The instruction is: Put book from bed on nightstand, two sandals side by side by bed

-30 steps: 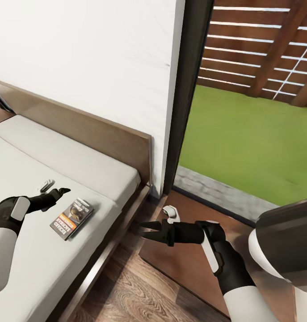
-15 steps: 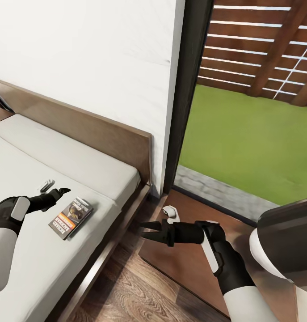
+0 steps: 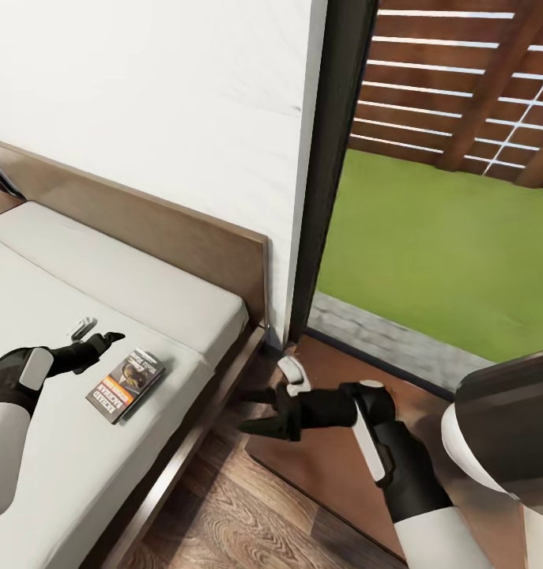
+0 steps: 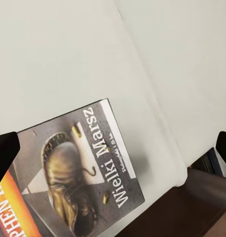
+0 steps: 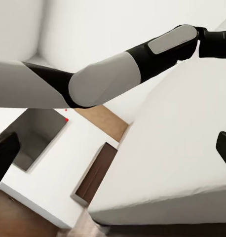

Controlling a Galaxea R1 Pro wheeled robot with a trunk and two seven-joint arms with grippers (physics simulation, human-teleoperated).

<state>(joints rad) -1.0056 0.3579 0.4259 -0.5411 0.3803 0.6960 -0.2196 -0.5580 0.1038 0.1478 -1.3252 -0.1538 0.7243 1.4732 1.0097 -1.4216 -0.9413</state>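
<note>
Fingers of the left gripper [image 3: 111, 338] are spread apart just above the bed [image 3: 145, 292], and the book [image 3: 126, 385] lies flat right beside them, its long axis slanting toward the bed's edge. Left arm is clearly nearer, stretched low over the mattress; the right gripper [image 3: 257, 411], also open, hangs over the nightstand [image 3: 334, 466]

The left arm [image 5: 118, 69] reaches over the bed's off-white mattress [image 5: 177, 163].

Matt cloth mattress [image 3: 105, 276]; glossy paper book [image 3: 126, 385]; polished wood nightstand [image 3: 334, 474].
</note>
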